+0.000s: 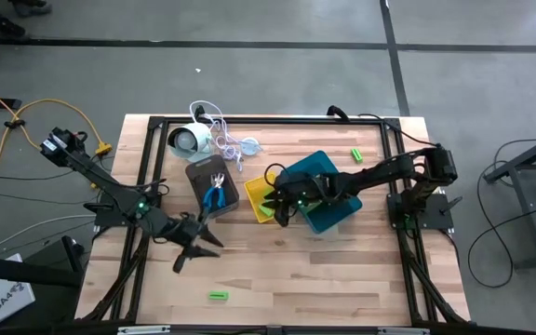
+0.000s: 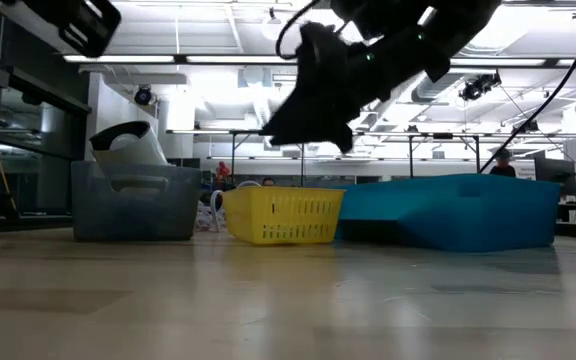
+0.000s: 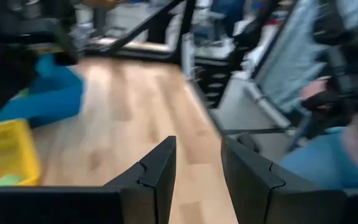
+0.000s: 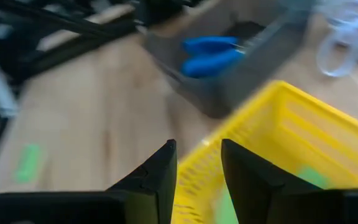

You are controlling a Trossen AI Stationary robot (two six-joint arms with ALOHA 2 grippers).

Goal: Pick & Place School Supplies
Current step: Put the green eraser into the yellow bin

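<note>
Wooden surface [image 1: 277, 270], seen from above, centre of frame.

Left gripper [image 1: 190, 244]: lower left of centre in the high view, above bare wood, close beside the grey tray. Jaws apart by a narrow gap, as its wrist view shows; nothing between them, nothing touched.

Right gripper [image 1: 277, 200]: centre of the high view, over the yellow tray [image 1: 258, 198]. In its wrist view the jaws stand slightly apart with nothing clamped between them; the yellow mesh rim lies directly below. In the low view this gripper [image 2: 308, 110] hangs clear above the yellow tray [image 2: 280, 215], not touching it.

Grey tray [image 1: 211, 184]: left of the yellow tray in the high view. Holds blue-handled pliers [image 1: 216, 194], also visible in the right wrist view [image 4: 213, 53].

Blue tray [image 1: 328, 191]: right of the yellow tray, touching or just beside it, partly under the right arm.

Green block, first [image 1: 217, 296]: lower centre of the high view, loose on the wood, well apart from both grippers.

Green block, second [image 1: 355, 154]: upper right of the surface, beside the blue tray.

Green item in the yellow tray [image 4: 312, 177]: blurred, kind cannot be told.

White round device [image 1: 188, 140] with cord: upper centre, behind the grey tray.
</note>
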